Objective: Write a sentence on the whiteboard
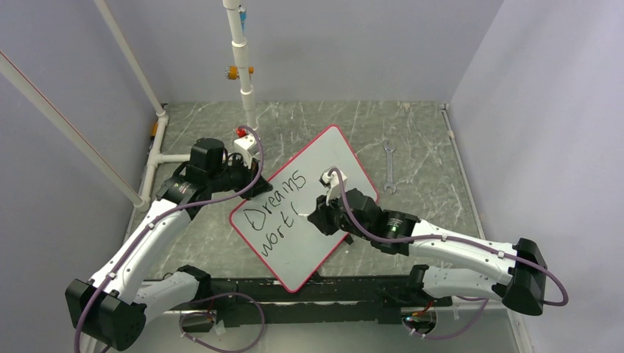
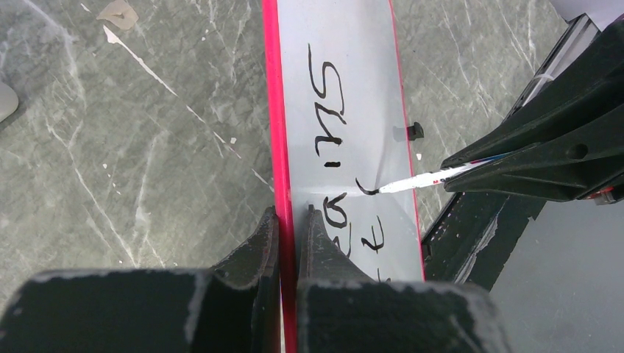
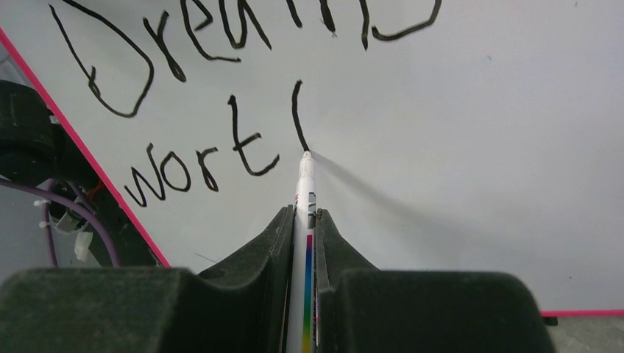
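Pressure matters most here: the marker (image 3: 305,184), pinched tight in the right gripper (image 3: 303,215), touches its tip to the whiteboard (image 1: 303,254) at the foot of a curved downstroke just right of "wort" (presumably the start of an h). I would keep contact light and even, retrace up the stem, then arch over and down, clear of the t. The left gripper (image 2: 292,215) is clamped on the board's red rim at its far-left edge and should hold it steady. The board lies diamond-wise mid-table (image 1: 434,140), with the sentence (image 1: 277,213) toward its left corner. Count: one board, one marker, one wrench (image 1: 388,168) off to the right, two arms, two lines of lettering.
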Motion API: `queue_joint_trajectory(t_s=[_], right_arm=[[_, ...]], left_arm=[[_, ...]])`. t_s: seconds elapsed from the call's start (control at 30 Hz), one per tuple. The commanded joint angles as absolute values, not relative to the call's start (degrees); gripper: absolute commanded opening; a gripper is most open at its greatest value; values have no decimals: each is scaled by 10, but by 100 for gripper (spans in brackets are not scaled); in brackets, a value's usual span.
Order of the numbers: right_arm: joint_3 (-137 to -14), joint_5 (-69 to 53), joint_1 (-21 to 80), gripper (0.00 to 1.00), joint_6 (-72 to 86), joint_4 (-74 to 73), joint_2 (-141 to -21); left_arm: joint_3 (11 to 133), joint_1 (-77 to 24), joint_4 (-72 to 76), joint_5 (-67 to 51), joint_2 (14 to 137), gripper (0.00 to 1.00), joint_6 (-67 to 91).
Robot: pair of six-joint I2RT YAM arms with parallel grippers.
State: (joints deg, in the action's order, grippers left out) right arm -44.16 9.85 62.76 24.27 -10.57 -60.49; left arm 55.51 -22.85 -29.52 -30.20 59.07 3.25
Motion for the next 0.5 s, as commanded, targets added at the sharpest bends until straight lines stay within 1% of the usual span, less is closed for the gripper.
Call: queue_joint_trajectory(t_s=[0.0,0.2,0.47], right_arm=[[-416,93,627,0,260,-119,-584],[-414,93,627,0,261,-120,-581],[-442,92,627,0,247,-114,-602]], left_arm=[[551,-237,-275,-295,582,0,-24],[552,-237,-277,-295,584,0,-24],[551,-238,-278,-294,584,0,-24]])
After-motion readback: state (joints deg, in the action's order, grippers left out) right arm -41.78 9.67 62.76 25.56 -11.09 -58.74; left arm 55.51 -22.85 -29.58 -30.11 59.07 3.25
